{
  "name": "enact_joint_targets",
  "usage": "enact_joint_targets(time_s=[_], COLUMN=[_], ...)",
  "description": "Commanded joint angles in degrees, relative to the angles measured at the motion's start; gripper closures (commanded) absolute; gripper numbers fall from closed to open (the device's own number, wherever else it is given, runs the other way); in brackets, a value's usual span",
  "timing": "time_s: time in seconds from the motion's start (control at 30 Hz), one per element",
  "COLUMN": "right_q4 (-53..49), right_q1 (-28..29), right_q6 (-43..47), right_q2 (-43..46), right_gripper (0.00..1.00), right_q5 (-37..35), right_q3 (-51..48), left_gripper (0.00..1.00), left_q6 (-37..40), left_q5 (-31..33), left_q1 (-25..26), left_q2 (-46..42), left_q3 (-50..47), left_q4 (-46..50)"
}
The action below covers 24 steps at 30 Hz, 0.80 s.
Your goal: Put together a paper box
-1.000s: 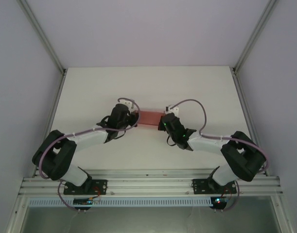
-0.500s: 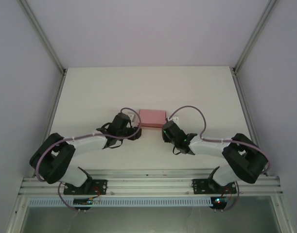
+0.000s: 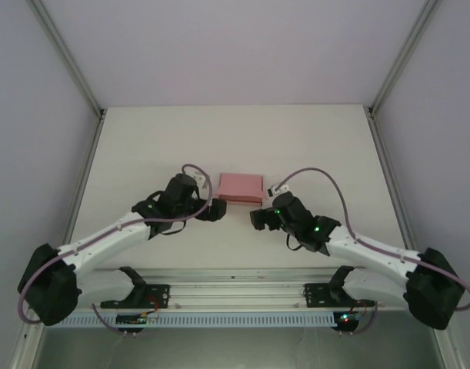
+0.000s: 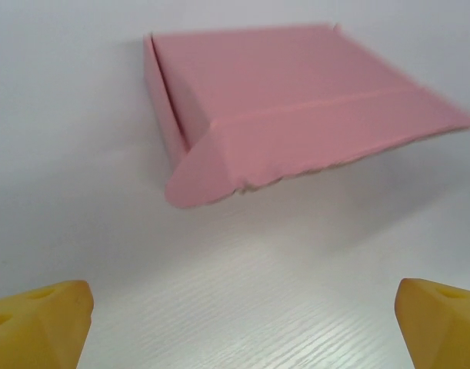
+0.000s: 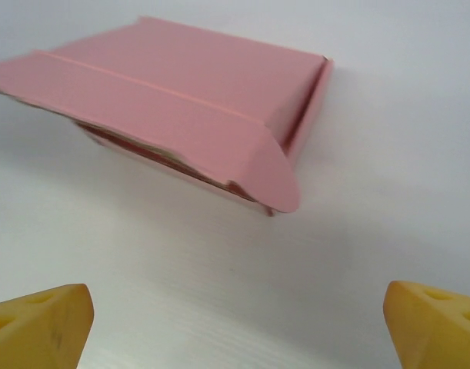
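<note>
The pink paper box (image 3: 241, 187) lies flat on the white table, folded into a small rectangle. In the left wrist view the paper box (image 4: 288, 100) has its lid flap sticking out slightly over the near side. The paper box (image 5: 181, 100) shows the same loose flap in the right wrist view. My left gripper (image 3: 217, 211) sits near the box's near-left corner, open and apart from it. My left gripper (image 4: 247, 323) has bare table between its yellow fingertips (image 4: 42, 319). My right gripper (image 3: 258, 217) is open near the near-right corner. My right gripper (image 5: 238, 327) holds nothing.
The white table (image 3: 142, 154) is bounded by grey walls at the back and sides, with metal rails (image 3: 88, 165) along its left and right edges. An aluminium frame (image 3: 235, 292) carrying the arm bases runs along the near edge.
Both grippers have opened, let go of the box and drawn back toward the near edge. The box now lies flat on the table, in about the same spot.
</note>
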<state>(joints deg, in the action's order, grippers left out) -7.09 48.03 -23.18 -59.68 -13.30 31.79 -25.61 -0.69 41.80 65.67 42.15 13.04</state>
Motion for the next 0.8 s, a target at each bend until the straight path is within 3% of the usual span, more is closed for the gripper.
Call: enact_joint_targets(time_s=[0.0, 0.17, 0.37, 0.5, 0.67, 0.77], right_q4=[-3.1, -1.4, -5.4, -4.4, -1.3, 1.0], right_q1=[-0.5, -6.8, -16.5, -19.8, -20.5, -21.5], right_q6=[3.4, 2.5, -7.3, -9.3, -9.4, -10.1], right_q2=[3.2, -0.8, -17.4, -27.3, -34.4, -37.0], right_gripper=[0.01, 0.01, 0.02, 0.02, 0.08, 0.2], right_q5=[2.8, 3.5, 11.2, 18.4, 22.2, 24.3], right_q3=[2.9, 10.4, 19.7, 22.6, 22.3, 20.1], left_gripper=[0.0, 0.0, 0.0, 0.0, 0.1, 0.17], left_q6=[-3.2, -7.4, -6.3, -7.0, -6.8, -6.7], left_q5=[2.6, -2.2, -13.2, -20.3, -29.5, -34.2], left_q1=[-0.5, -7.2, -12.8, -15.6, -18.0, -18.2], left_q2=[-1.0, 7.7, 21.5, 28.9, 36.6, 39.9], left_q3=[6.8, 15.7, 21.1, 22.1, 21.7, 20.5], left_q4=[4.9, 8.0, 4.1, 0.0, -4.9, -8.1])
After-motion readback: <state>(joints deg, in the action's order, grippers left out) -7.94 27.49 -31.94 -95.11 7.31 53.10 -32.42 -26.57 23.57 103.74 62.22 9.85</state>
